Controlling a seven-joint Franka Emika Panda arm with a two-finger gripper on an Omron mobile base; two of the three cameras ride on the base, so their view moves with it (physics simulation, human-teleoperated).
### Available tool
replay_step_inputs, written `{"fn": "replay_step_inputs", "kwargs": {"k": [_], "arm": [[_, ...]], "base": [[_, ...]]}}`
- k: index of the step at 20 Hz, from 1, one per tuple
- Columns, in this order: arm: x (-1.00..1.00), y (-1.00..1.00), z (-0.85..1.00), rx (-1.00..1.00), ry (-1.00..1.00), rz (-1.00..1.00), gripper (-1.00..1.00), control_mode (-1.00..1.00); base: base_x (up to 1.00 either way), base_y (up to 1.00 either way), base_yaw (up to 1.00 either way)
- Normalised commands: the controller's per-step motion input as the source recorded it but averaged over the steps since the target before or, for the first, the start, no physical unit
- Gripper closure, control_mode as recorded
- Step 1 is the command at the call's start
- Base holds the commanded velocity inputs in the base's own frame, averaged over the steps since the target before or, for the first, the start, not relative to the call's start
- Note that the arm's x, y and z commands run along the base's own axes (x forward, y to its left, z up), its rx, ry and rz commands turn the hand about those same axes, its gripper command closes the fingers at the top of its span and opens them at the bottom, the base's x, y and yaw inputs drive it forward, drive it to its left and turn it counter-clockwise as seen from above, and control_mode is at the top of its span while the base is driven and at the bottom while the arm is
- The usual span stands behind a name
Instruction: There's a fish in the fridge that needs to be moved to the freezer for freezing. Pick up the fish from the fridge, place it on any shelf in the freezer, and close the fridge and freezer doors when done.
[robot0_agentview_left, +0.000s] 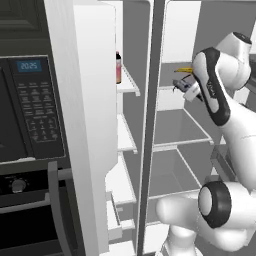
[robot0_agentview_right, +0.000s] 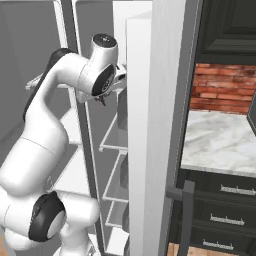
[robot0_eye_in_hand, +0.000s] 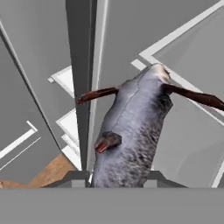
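Left base view: white arm with dark joints rises from lower right, its two-finger gripper (robot0_agentview_left: 181, 85) at upper right, just in front of the wider fridge compartment (robot0_agentview_left: 180, 125) with broad grey shelves, three counted here, with open room between them. The small slim grey fish (robot0_agentview_left: 184, 71) with its brown fins sticks out at the gripper, clear of the shelf edges. Dark vertical divider runs down centre frame; left of it the narrow freezer compartment (robot0_agentview_left: 126, 135) with short white shelves, four or so counted, one red-pink bottle with dark cap (robot0_agentview_left: 118, 68) on the top one. One tall pale grey freezer door (robot0_agentview_left: 85, 125) stands open, edge-on, left of centre; black wall oven with keypad (robot0_agentview_left: 30, 110) at far left. Right base view: arm fills left half, gripper (robot0_agentview_right: 103, 99) at upper centre, close to the divider; finger state not readable here. One pale grey fridge door (robot0_agentview_right: 155, 125) stands open, edge-on through centre frame; marble counter (robot0_agentview_right: 220, 140) and red brick wall (robot0_agentview_right: 222, 87) at right. Hand view: grey scaly fish (robot0_eye_in_hand: 131, 131), brown fins spread to both sides, clenched between the two dark finger tips (robot0_eye_in_hand: 74, 177) at bottom centre, held in mid-air with the divider edge just to its left and grey shelf panels behind it at right.
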Motion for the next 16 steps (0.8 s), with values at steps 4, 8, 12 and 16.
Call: {"fn": "replay_step_inputs", "kwargs": {"k": [4,8,12,16], "arm": [[-0.94,0.24,0.36,0.05,0.00,0.10,1.00,-1.00],[-0.74,0.65,0.34,0.07,-0.01,0.06,1.00,-1.00],[-0.54,0.63,0.38,0.14,-0.02,0.10,1.00,-1.00],[-0.06,0.84,0.07,0.06,-0.05,0.27,1.00,-1.00]], "base": [[0.00,0.00,0.00],[0.00,0.00,0.00],[0.00,0.00,0.00],[0.00,0.00,0.00]]}}
